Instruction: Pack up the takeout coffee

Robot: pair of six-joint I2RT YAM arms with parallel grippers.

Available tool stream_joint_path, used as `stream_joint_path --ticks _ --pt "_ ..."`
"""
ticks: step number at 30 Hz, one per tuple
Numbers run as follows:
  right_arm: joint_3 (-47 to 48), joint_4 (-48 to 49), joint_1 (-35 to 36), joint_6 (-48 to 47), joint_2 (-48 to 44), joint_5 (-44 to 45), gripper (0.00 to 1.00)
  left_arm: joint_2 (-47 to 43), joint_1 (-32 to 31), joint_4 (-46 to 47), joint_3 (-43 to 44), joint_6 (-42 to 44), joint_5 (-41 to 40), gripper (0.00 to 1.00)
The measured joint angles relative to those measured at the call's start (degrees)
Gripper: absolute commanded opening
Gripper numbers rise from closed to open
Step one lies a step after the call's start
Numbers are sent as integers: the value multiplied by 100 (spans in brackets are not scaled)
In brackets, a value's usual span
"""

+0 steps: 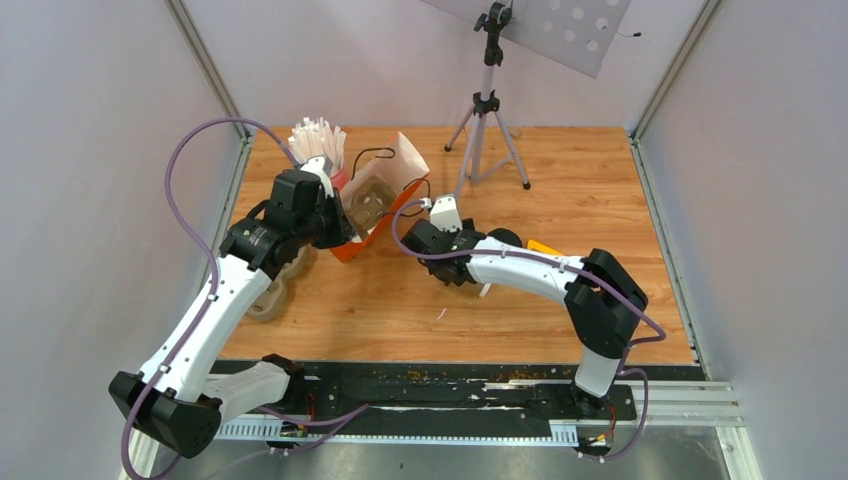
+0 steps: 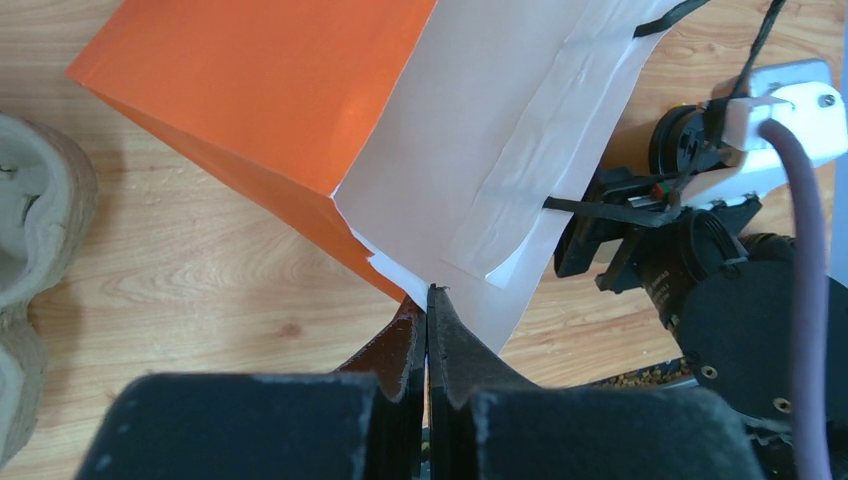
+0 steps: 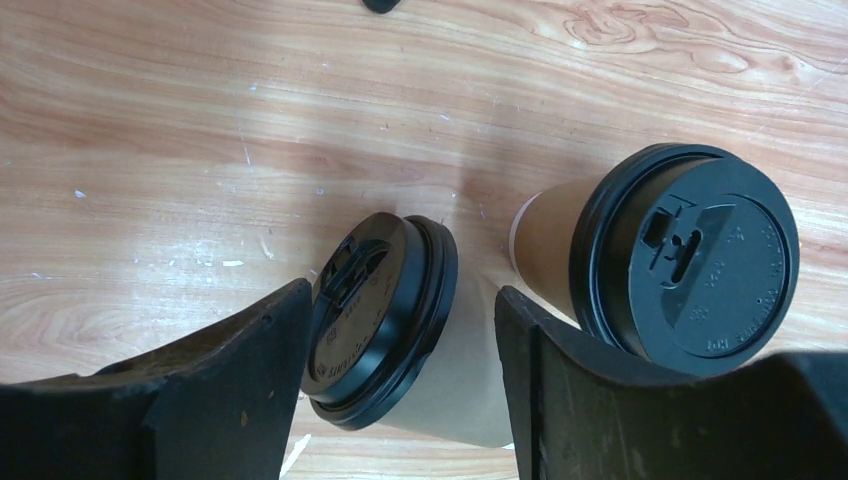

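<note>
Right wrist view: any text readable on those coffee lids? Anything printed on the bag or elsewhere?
Centre lid: raised lettering along the rim, too blurred to read.
Right-hand lid: faint raised lettering near the edge, too small to read.
Orange bag: no print visible on the sides shown.
Nothing legible in any view.

Bright, even light casts soft shadows beside the orange paper bag (image 2: 250, 90) on the pale wooden tabletop (image 2: 200, 270), with whitish glare across its grain.
</note>
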Motion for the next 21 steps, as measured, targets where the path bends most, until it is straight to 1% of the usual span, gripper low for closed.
stream_joint_path --ticks 3,6,8,10,13,16,21 --pt "243 -234 0 15 227 -87 63 -11 0 0 -2 -2 4 0" --pt "463 -400 0 50 409 -170 56 -13 0 2 -2 -2 22 0" --pt "474 -496 0 81 411 -229 50 -15 0 0 -2 0 20 0" --pt "474 -568 0 94 404 -264 46 -22 0 0 -2 0 20 0" --pt "470 -717 0 133 369 -348 41 -44 0 2 -2 -2 22 0" --pt "455 -850 0 155 256 -487 33 -81 0 26 -2 -7 48 0" --pt "302 -955 0 173 -96 -645 27 -162 0 66 -7 -9 68 0"
